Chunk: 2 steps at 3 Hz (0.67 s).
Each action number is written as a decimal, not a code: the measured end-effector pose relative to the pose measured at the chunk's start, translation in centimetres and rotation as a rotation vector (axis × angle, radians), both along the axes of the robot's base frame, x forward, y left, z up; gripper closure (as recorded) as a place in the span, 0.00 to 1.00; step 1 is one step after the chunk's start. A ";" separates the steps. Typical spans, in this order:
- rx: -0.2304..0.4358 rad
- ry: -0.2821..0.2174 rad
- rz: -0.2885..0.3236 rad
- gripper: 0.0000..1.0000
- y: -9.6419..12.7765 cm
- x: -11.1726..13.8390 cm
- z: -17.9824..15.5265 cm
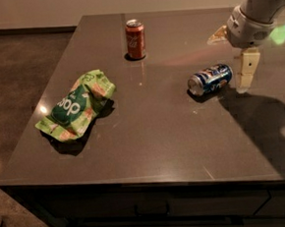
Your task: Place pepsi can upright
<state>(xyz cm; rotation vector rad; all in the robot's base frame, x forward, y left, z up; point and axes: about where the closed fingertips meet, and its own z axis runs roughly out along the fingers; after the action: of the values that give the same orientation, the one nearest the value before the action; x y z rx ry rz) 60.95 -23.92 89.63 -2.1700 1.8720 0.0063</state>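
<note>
The pepsi can [210, 79] lies on its side on the dark table [149, 134], right of centre. The gripper [246, 75] hangs just right of it; it is open. A red cola can [135, 38] stands upright at the far side, and a green chip bag [78, 105] lies at left.

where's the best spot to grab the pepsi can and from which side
I'd grip the pepsi can across the middle of its body, coming from above: it lies on its side, ends pointing left and right, so its curved flanks are free. The gripper hangs just right of it.
</note>
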 end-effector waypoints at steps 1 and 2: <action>-0.011 0.023 0.080 0.00 0.0 1.3 -1.7; -0.025 0.031 0.141 0.00 0.3 2.1 -2.8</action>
<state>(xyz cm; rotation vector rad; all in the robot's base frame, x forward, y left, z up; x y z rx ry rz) 63.04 -23.58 86.85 -2.3265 1.7402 0.0444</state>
